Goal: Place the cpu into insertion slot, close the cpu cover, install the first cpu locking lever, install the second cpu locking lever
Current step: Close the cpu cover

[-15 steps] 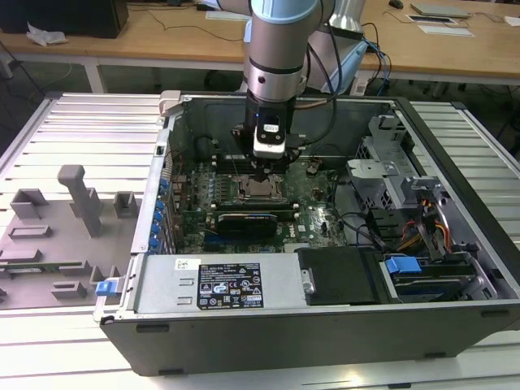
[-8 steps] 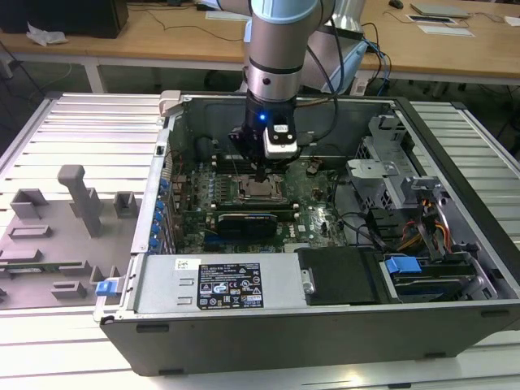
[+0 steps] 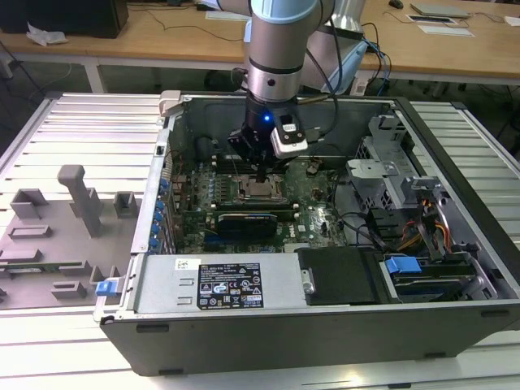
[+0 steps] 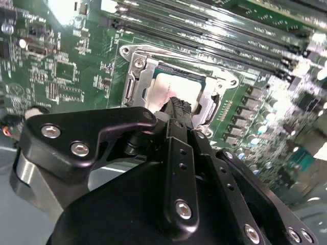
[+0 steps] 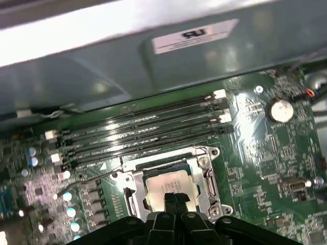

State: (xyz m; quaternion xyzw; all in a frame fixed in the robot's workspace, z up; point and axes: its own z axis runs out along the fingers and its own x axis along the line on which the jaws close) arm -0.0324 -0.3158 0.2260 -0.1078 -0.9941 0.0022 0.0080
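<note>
The cpu [image 5: 164,185] lies flat in the insertion slot [image 3: 260,191] of the green motherboard [image 3: 317,183]; its pale metal top [image 4: 171,89] shows in both wrist views. The silver cpu cover [image 5: 205,171] lies down around the chip as a frame [image 4: 139,81]. My gripper [image 5: 174,198] is shut with nothing between its black fingers. Its tips [image 4: 179,107] stand straight over the chip, at or just above its top. In the exterior view the gripper [image 3: 260,175] hangs inside the open computer case. A thin wire lever [image 5: 99,174] runs beside the slot.
Long black memory slots [image 5: 143,127] run just beyond the socket, and a coin battery [image 5: 280,108] sits to one side. The case walls [image 3: 166,175] ring the board, with a drive cage [image 3: 382,175] at the exterior view's right. A grey fixture block [image 3: 81,199] stands outside at the exterior view's left.
</note>
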